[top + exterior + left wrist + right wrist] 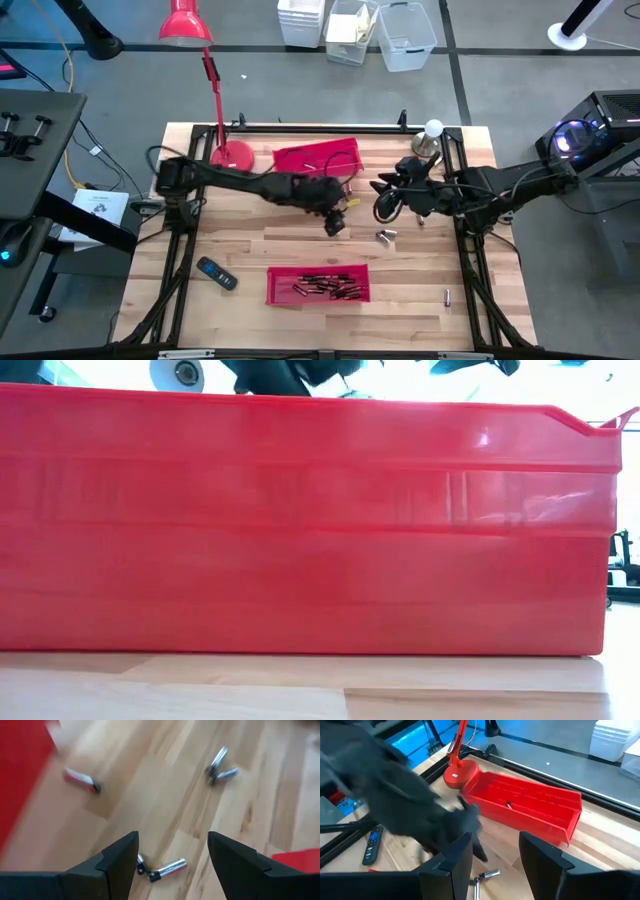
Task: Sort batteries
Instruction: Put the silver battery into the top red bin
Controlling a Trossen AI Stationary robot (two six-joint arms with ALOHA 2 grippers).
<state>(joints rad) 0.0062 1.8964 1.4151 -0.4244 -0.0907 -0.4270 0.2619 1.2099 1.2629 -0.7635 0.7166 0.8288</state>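
Observation:
Loose batteries lie on the wooden table: two (167, 868) on the boards beneath my left gripper (172, 840), a pair (220, 767) farther off, and one (82, 780) near a red tray. My left gripper (335, 224) hovers open over the table's middle and touches none of them. My right gripper (384, 204) hangs open just to its right, above a pair of batteries (386, 236), with nothing between its fingers (455, 860). The near red tray (318, 284) holds several batteries. The far red tray (525, 805) holds one (508, 805).
A red desk lamp (232, 155) stands at the far left. A black handset (217, 273) lies at the near left. A single battery (447, 296) lies near the right front. A bulb-like object (432, 135) stands far right. The near tray's wall (300, 530) fills the low view.

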